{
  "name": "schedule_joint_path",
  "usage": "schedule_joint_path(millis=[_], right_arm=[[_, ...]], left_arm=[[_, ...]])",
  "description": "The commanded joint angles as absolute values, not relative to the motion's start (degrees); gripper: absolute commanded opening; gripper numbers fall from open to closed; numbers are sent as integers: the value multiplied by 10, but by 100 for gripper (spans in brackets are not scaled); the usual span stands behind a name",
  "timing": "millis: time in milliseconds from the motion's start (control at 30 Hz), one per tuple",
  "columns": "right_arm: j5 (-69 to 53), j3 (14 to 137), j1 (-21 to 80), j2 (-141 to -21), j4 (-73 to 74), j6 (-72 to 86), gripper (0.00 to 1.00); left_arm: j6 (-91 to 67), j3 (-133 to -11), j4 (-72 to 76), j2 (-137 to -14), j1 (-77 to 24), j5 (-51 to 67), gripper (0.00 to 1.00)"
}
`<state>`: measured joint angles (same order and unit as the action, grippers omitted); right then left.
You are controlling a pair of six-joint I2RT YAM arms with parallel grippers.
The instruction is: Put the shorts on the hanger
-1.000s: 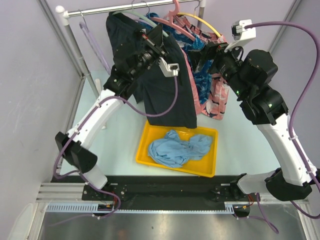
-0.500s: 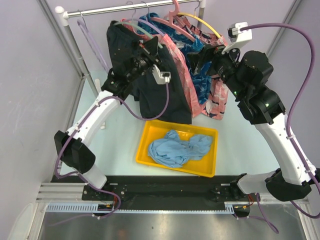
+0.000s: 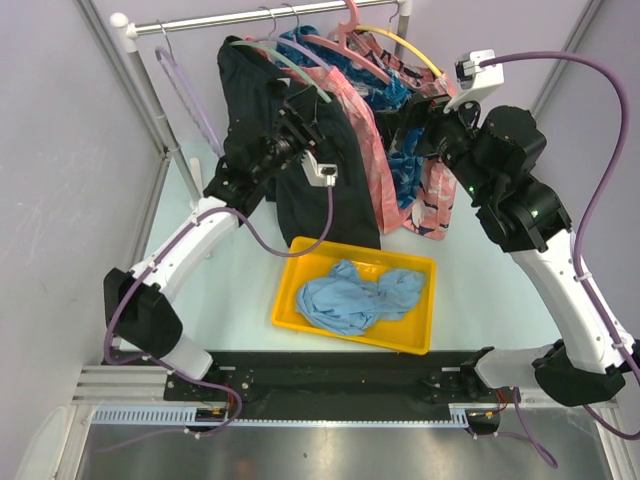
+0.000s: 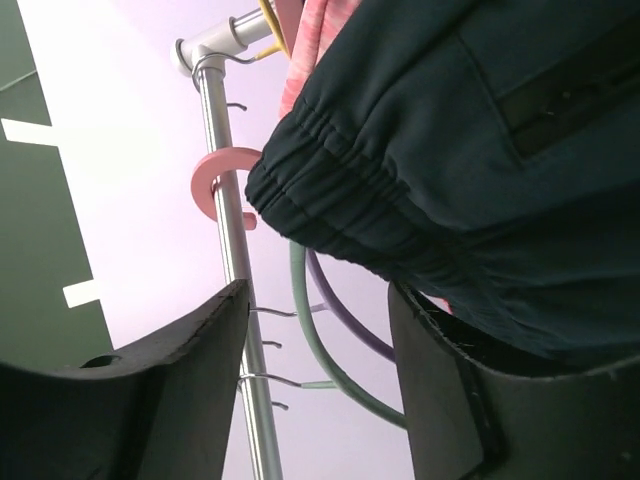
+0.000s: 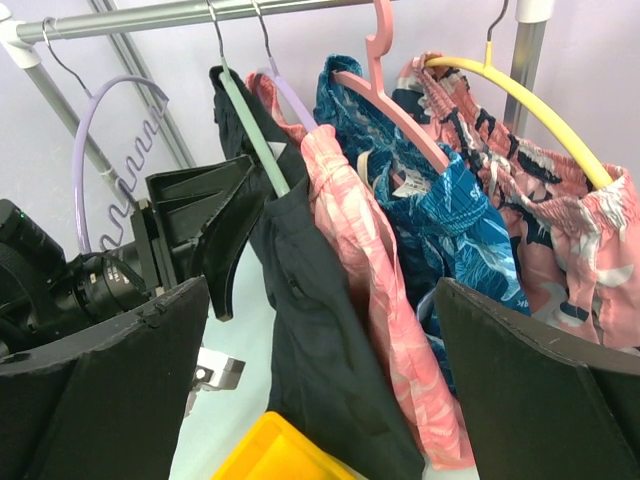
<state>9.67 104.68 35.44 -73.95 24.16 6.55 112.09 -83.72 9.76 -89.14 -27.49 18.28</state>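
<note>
The dark navy shorts point(image 3: 335, 190) hang over the mint-green hanger point(image 3: 290, 65), whose hook sits on the rail. My left gripper point(image 3: 300, 112) stands just in front of the shorts near their top, open; in the left wrist view its jaws point(image 4: 318, 290) hold nothing, the waistband of the shorts point(image 4: 470, 150) passes just above the right finger, and the hanger point(image 4: 312, 345) curves behind. My right gripper point(image 5: 322, 288) is open and empty, short of the shorts point(image 5: 320, 340) and the hanger point(image 5: 255, 135).
A yellow tray point(image 3: 300, 268) below holds a light blue garment point(image 3: 355, 295). On the rail point(image 3: 260, 15) also hang a lavender hanger point(image 3: 185, 85), a pink hanger point(image 3: 350, 40) with blue patterned shorts point(image 3: 365, 150), and a yellow hanger point(image 3: 410, 45) with patterned clothes.
My left gripper has opened and let go of the shorts. The shorts and hanger now hang from the rail. The right arm barely shifted.
</note>
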Motion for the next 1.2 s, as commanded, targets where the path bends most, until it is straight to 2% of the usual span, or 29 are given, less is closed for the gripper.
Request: schedule_joint_path(millis=[0, 167, 200, 333, 500, 633, 733, 900, 1100, 1167], right_arm=[[99, 1032, 352, -715, 221, 57, 100], [102, 1002, 352, -702, 214, 42, 100], [105, 989, 352, -695, 208, 37, 100], [112, 962, 352, -686, 200, 23, 100], [115, 930, 350, -676, 205, 11, 100], [113, 879, 346, -657, 235, 19, 100], [83, 853, 324, -642, 275, 20, 100], [-10, 807, 274, -627, 353, -23, 100], [-68, 766, 228, -616, 417, -98, 100], [-82, 758, 221, -617, 432, -125, 100]], left_arm=[[1119, -813, 127, -839, -273, 186, 66], [1102, -770, 98, -779, -275, 184, 83], [1101, -747, 81, -751, -275, 185, 99], [1057, -691, 21, -677, -282, 192, 100], [959, -647, -97, -590, -338, 162, 100], [780, -633, -191, -540, -430, 77, 100], [648, -651, -263, -553, -472, 1, 100], [437, -700, -424, -591, -472, -9, 100], [259, -600, -399, -550, -463, -36, 100], [220, -574, -409, -549, -421, 14, 100]])
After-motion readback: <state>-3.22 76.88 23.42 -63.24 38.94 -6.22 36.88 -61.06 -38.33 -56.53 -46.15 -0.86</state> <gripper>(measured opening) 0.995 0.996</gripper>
